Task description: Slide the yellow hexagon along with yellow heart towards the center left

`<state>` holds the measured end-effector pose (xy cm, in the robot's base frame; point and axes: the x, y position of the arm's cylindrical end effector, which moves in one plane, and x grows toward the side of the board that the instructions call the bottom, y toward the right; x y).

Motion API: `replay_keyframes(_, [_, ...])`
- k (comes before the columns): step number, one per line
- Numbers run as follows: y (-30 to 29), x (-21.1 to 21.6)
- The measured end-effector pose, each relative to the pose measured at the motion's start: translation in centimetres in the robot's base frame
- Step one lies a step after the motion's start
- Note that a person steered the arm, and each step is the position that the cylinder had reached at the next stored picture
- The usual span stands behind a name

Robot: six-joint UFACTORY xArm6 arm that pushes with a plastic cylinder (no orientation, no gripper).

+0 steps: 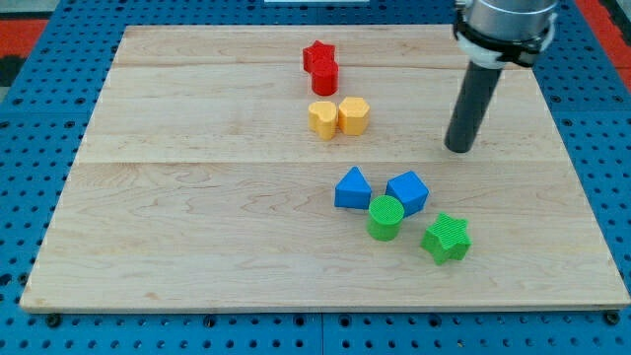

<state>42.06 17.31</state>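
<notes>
The yellow hexagon (354,115) and the yellow heart (322,119) sit side by side and touching, a little above the board's centre, the heart on the view's left. My tip (458,148) rests on the board well to the right of the hexagon and slightly lower, apart from every block. The dark rod rises from it toward the view's top right.
A red star (317,55) and a red cylinder (325,77) touch just above the yellow pair. Below lie a blue triangle (352,188), a blue cube (407,191), a green cylinder (385,218) and a green star (446,238). The wooden board (148,217) lies on a blue pegboard.
</notes>
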Motion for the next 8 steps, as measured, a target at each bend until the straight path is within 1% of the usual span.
replay_keyframes(2, [0.0, -0.9])
replay_keyframes(6, [0.0, -5.2])
replay_keyframes(7, [-1.4, -5.3])
replay_keyframes(8, [-8.4, -5.3])
